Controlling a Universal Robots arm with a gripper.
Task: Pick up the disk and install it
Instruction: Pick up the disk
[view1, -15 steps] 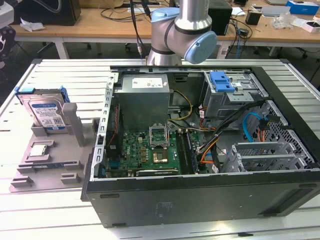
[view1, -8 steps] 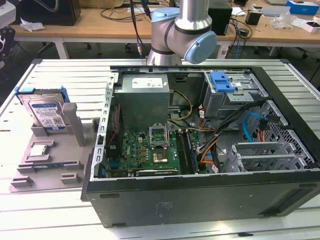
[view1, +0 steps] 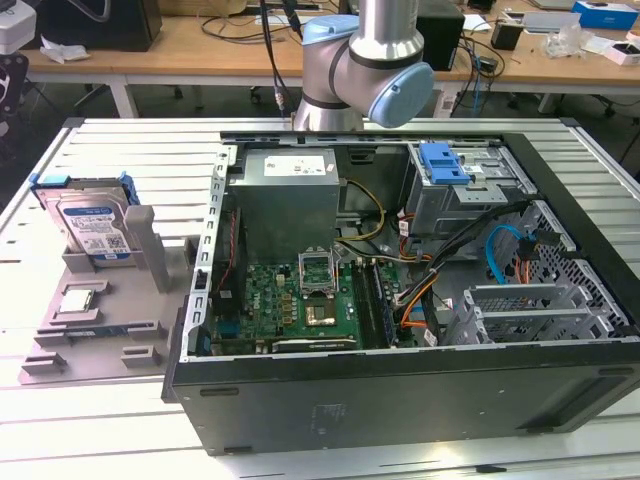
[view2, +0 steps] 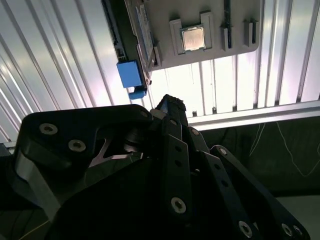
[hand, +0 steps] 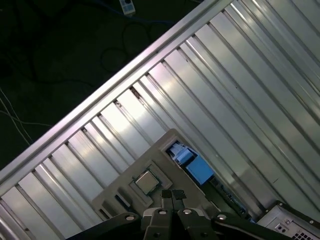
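The disk stands on edge in a slot of the grey holder on the exterior view's left; it is silver with a white-and-blue label and a blue carrier around it. Both wrist views look down on it edge-on, with the blue carrier most visible. My gripper hangs high above the holder, well apart from the disk, shut with nothing between its black fingers. The arm's elbow rises behind the open computer case.
A small square silver chip lies in the holder near the disk. A blue bracket sits on the case's drive bay. Inside the case are a motherboard and cables. The ribbed metal table's edge is close by.
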